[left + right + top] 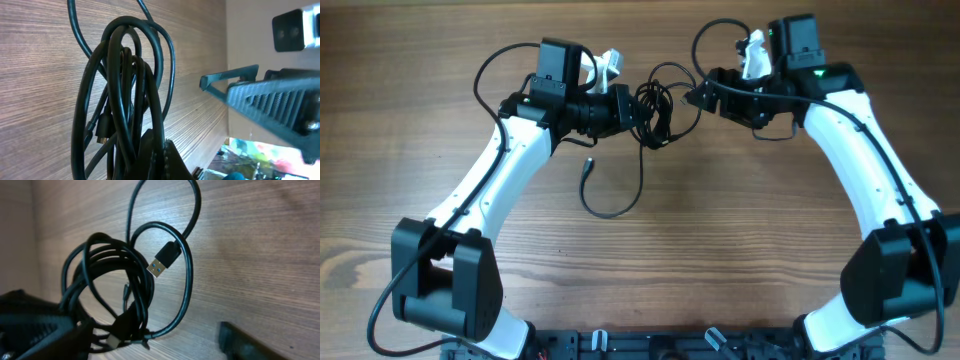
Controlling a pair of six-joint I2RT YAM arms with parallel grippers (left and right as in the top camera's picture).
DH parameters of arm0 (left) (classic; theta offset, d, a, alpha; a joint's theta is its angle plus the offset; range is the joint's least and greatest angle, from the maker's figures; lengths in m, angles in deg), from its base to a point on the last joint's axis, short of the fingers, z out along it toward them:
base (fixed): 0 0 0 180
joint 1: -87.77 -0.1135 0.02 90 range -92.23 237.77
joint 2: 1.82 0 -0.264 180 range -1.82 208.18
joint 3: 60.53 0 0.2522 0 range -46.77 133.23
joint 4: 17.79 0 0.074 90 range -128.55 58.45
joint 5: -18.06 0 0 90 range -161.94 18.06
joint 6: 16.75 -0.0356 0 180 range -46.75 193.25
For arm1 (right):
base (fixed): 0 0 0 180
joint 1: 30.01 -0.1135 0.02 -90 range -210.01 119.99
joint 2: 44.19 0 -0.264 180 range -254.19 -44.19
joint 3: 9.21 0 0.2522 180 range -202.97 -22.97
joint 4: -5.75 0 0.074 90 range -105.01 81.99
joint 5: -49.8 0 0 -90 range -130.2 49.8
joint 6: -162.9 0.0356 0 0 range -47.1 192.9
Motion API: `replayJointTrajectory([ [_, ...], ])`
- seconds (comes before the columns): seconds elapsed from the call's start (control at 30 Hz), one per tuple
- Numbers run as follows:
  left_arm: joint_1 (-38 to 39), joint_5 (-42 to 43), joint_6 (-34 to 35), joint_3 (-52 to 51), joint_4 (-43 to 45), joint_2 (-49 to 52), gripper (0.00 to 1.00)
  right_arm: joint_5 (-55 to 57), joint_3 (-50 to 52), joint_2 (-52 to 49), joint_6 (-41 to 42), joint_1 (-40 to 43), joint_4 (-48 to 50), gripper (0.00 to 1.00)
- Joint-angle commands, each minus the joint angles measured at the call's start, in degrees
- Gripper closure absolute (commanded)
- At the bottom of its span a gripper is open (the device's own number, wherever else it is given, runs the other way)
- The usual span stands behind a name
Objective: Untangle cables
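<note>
Overhead, the knotted cable bundle (pixel 655 108) sits between the left end effector (pixel 628 108) and the right end effector (pixel 696 96) at the far middle of the bench (pixel 740 250), one strand (pixel 620 205) trailing nearer. From the left wrist, the coils lie against one dark finger (pixel 152 157), and that end effector is clenched. From the right wrist, the fingers stand wide apart, released, the bundle beside the ribbed finger (pixel 45 325) and a blue-tongued USB plug (pixel 161 265) jutting out.

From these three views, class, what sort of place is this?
Probably a robotics lab bench: a white left arm and right arm mounted at a wooden table, with tangled black cables between them.
</note>
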Motion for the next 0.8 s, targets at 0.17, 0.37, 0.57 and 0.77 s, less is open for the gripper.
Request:
replayJointTrajectory([
  [0.17,-1.46,21.68,16.13,-0.2,16.98,-0.33,0.96,13.25,0.72,-7.48,2.16,-2.49,2.36,0.69],
  [0.37,-3.72,32.2,22.08,-0.2,22.71,-0.33,0.96,4.11,0.66,-7.26,1.01,7.72,8.13,0.94],
  [0.57,-3.65,42.38,25.64,-0.2,38.4,-0.33,0.96,-2.32,0.68,-7.52,-0.81,5.44,13.14,0.96],
  [0.77,-3.65,44.96,36.13,-0.2,60.15,-0.33,0.96,-6.73,0.76,-10.38,1.57,3.82,15.1,0.96],
])
